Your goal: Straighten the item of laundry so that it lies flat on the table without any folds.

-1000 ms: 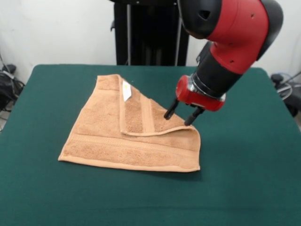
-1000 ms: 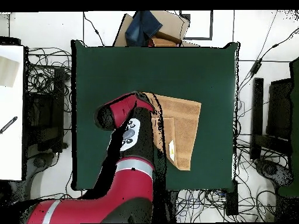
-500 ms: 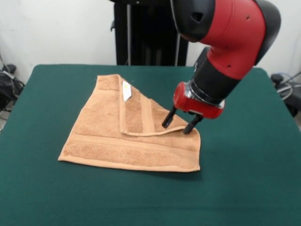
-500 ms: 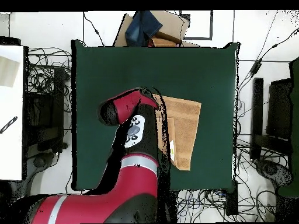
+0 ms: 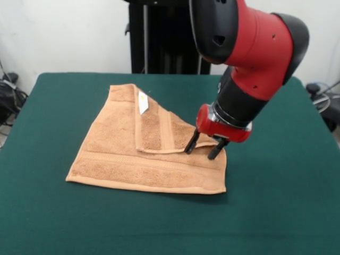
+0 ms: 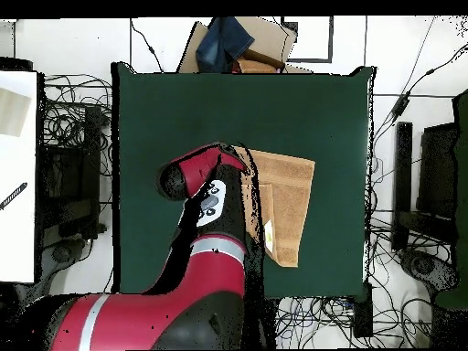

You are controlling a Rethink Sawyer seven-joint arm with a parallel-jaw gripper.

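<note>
The tan terry-cloth towel (image 5: 138, 154) lies on the dark green table (image 5: 276, 202), with its far right corner folded over toward the middle so the white tag (image 5: 142, 102) faces up. My gripper (image 5: 202, 151) is open, its two black fingertips down at the tip of the folded flap near the towel's right edge, one on each side of the flap's edge. In the overhead view the towel (image 6: 288, 201) shows right of the arm, which hides the gripper.
The robot's black pedestal (image 5: 170, 37) stands behind the table's far edge. In the overhead view a cardboard box with blue cloth (image 6: 239, 44) sits beyond the table, and cables lie on the floor around it.
My gripper has come down and slightly toward the camera, from above the flap to its tip. The towel has not moved.
</note>
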